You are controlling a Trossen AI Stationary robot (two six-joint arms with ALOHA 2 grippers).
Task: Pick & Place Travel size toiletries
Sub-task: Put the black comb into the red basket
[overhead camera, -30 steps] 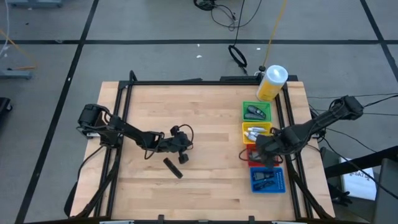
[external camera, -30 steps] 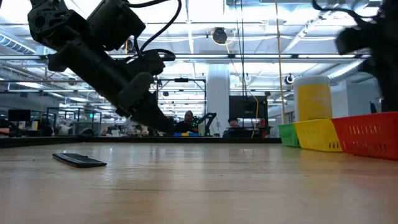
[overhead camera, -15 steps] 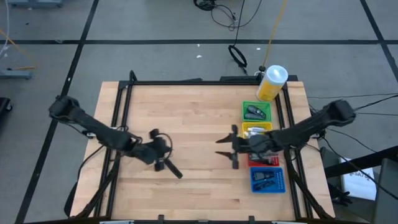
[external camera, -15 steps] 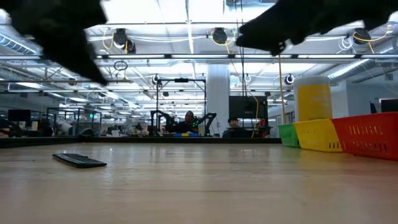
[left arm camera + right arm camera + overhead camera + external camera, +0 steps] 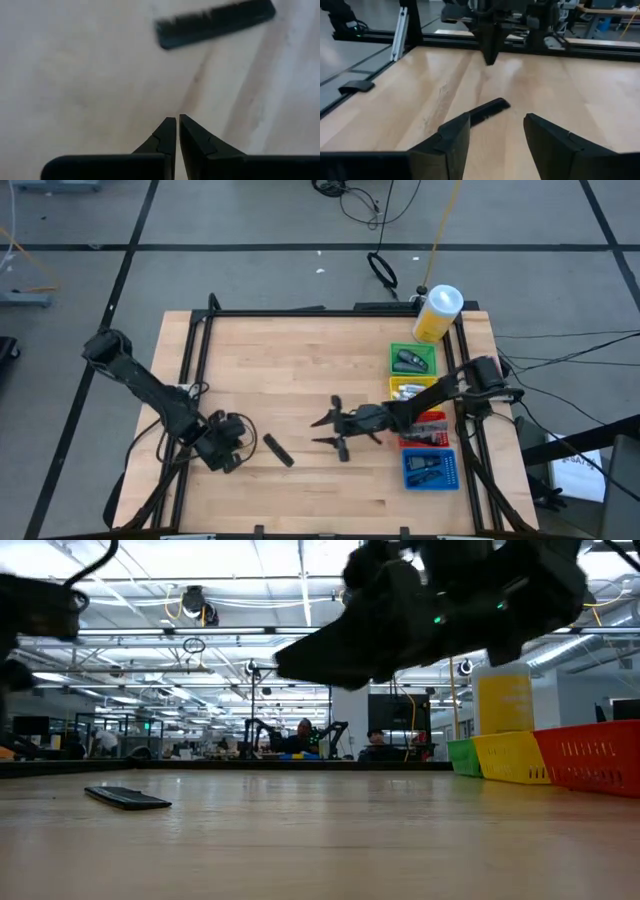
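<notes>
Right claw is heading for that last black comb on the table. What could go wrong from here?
1. The comb lies flat on the wood, so the open right claw may scrape the table or push it away.
2. The shut left claw sits close beside the comb, so the arms could collide.
3. The red tray already holds items, leaving little room.

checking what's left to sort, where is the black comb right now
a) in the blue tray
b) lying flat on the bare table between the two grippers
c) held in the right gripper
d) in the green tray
b: the black comb lies flat on the table, apart from the shut left gripper and the open, empty right gripper.
</notes>
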